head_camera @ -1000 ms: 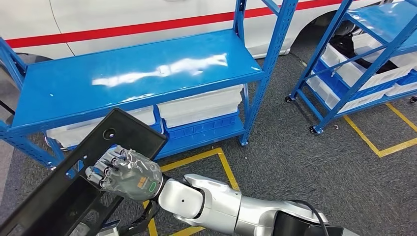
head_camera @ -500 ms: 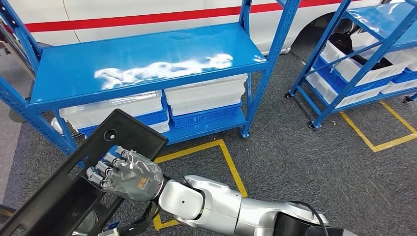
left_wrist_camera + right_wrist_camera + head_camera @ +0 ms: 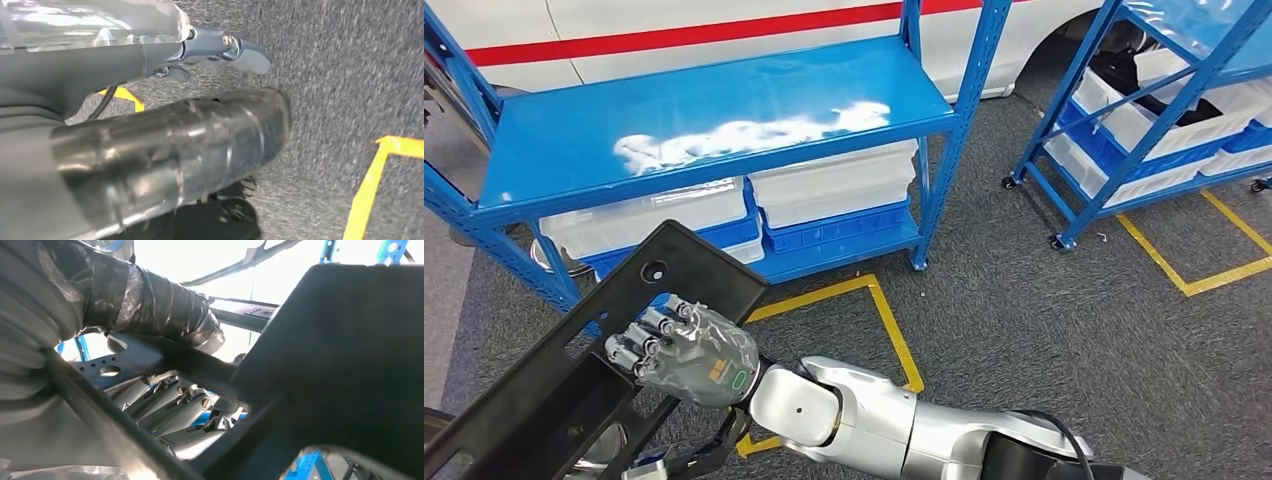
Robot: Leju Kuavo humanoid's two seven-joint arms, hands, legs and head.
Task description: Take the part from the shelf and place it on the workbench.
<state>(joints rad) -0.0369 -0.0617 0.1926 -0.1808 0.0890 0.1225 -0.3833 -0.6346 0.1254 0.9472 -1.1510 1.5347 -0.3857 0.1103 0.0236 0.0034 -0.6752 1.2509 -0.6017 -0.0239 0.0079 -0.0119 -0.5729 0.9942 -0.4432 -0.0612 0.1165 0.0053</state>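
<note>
Off the shelf [image 3: 714, 115] and clear of its front edge, the black part [image 3: 574, 350] is gripped by the right hand [image 3: 686, 352], fingers curled over a rail, presumably for carrying. The left hand [image 3: 220, 47] is spread.

My silver right hand [image 3: 686, 352], marked with a small orange patch and a green ring, grips a matte black part [image 3: 574, 350]. Beyond the part stands a glossy blue shelf [image 3: 714, 120] streaked with white glare, with white bins [image 3: 834, 190] on its lower tier. Behind the shelf runs a white panel [image 3: 724, 25] with a red stripe [image 3: 674, 35]. Below the shelf, yellow floor lines [image 3: 884, 320] cross speckled dark grey carpet [image 3: 1044, 330].
</note>
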